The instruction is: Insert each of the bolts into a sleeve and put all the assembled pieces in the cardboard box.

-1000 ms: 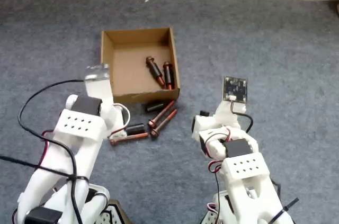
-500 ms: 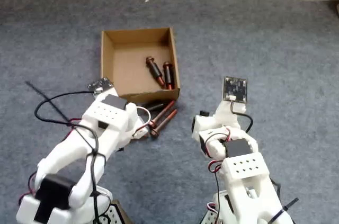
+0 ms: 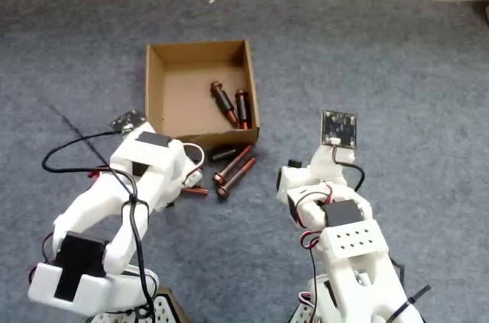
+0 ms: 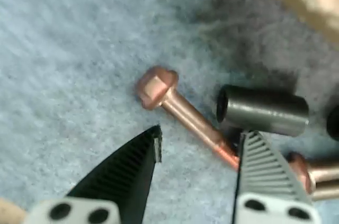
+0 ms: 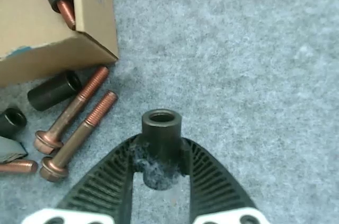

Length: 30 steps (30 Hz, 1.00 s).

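Note:
In the left wrist view my left gripper (image 4: 202,135) is open just above the carpet. A copper bolt (image 4: 183,112) lies slanting between its fingertips, with a loose black sleeve (image 4: 262,110) right behind it. My right gripper (image 5: 161,147) is shut on a black sleeve (image 5: 161,123), held upright over the carpet right of the box. The cardboard box (image 3: 164,98) holds two assembled pieces (image 3: 224,103) (image 3: 243,108). Two more bolts (image 3: 233,164) (image 3: 235,176) and a sleeve (image 3: 224,153) lie in front of the box.
The left arm (image 3: 145,166) covers the bolt and sleeve near the box's front left corner. The right arm (image 3: 336,224) stands to the right of the loose parts. Grey carpet stretches around the box on every side.
The left arm swung in and down from beside the box and now covers the bolt and sleeve in front of it. The right arm stayed still with its sleeve.

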Tool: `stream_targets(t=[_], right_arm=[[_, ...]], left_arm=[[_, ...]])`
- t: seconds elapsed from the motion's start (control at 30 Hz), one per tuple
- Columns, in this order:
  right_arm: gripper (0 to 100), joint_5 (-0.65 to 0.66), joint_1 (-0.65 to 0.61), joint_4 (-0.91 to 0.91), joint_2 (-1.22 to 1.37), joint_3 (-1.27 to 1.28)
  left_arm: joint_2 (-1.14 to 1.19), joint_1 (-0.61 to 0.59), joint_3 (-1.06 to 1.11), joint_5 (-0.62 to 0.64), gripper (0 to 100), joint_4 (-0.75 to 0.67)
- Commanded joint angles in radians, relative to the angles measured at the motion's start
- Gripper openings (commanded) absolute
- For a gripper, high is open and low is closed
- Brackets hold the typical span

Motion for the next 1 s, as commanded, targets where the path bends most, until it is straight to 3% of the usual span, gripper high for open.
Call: stream_targets(t=[0.0, 0.23, 0.6, 0.83, 0.97], right_arm=[[0.5, -0.003, 0.013, -0.021, -0.028, -0.008], [0.5, -0.003, 0.013, -0.021, -0.028, -0.008], [0.5, -0.003, 0.013, -0.021, -0.028, -0.008], [0.5, -0.003, 0.013, -0.019, -0.028, -0.007], [0.5, -0.003, 0.013, -0.018, -0.028, -0.007]], left_arm=[[0.005, -0.045, 0.012, 0.003, 20, 0.003], [-0.001, -0.128, -0.007, 0.002, 20, -0.002], [0.005, -0.136, -0.005, 0.003, 20, -0.005], [0.007, -0.139, 0.018, 0.0, 0, -0.084], [0.005, -0.139, 0.018, 0.0, 2, -0.086]])
